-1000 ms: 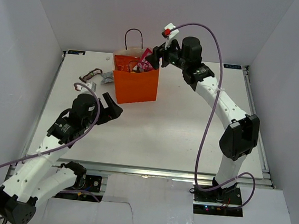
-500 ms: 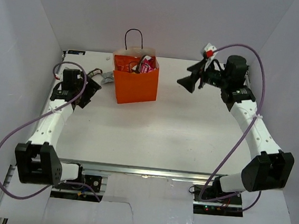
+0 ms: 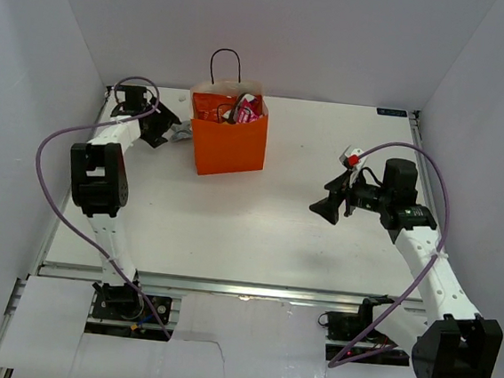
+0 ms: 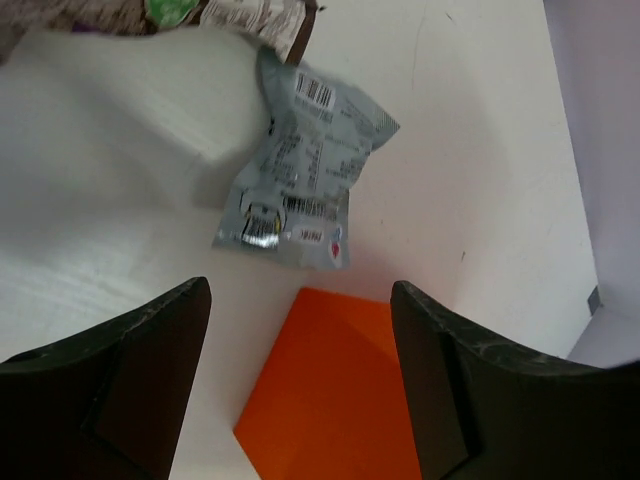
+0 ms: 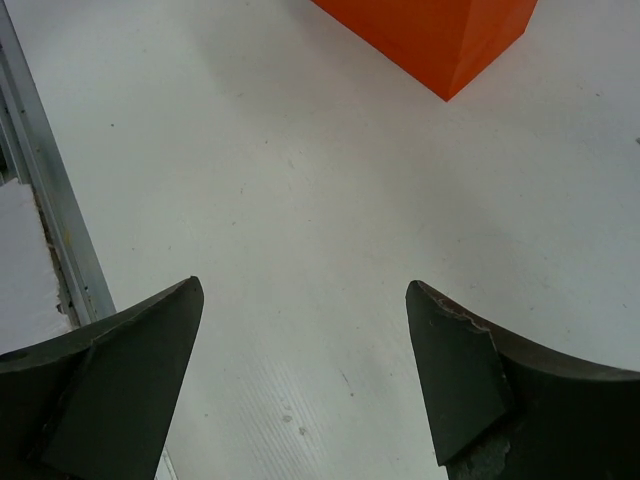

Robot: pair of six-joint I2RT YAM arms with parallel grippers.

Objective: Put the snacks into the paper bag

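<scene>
Now the bright orange paper bag [image 3: 229, 147] stands at the worktop's [image 3: 258, 216] 11 o'clock (red and pink wrappers [image 3: 242, 109] inside); a silver-grey snack packet [image 4: 305, 165] lies at its 9 o'clock. Left claw [image 4: 300, 300] hangs near it, jaws apart, empty; right claw [image 5: 305, 300], at 4 o'clock, likewise apart

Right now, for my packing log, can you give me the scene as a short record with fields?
bag: orange paper bag, upright, open at the top
inside it: red chip bag, pink packet
left out: silver packet and brown packet, lying on the table left of the bag
left gripper: open, empty, close to the silver packet
right gripper: open, empty, over bare table right of the bag
</scene>
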